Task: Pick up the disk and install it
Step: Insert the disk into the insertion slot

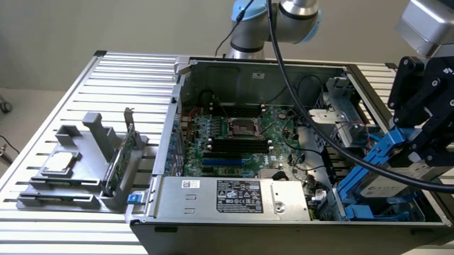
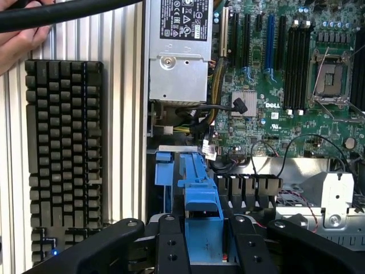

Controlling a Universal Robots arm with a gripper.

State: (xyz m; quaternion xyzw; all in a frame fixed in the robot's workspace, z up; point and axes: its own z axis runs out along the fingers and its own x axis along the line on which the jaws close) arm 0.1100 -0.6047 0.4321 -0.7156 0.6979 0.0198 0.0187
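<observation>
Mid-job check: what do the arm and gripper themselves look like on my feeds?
The arm has silver-grey tubes and light-blue joint caps. A grey wrist block carries the gripper, matt black with a small white marking; its fingers are chunky black links with visible bolts. A thick black cable runs from the arm to it.

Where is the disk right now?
At the exterior view's right, the disk is held in the gripper, over the blue drive bay inside the computer case.

Silver-grey disk, blue rails; green motherboard.
</observation>
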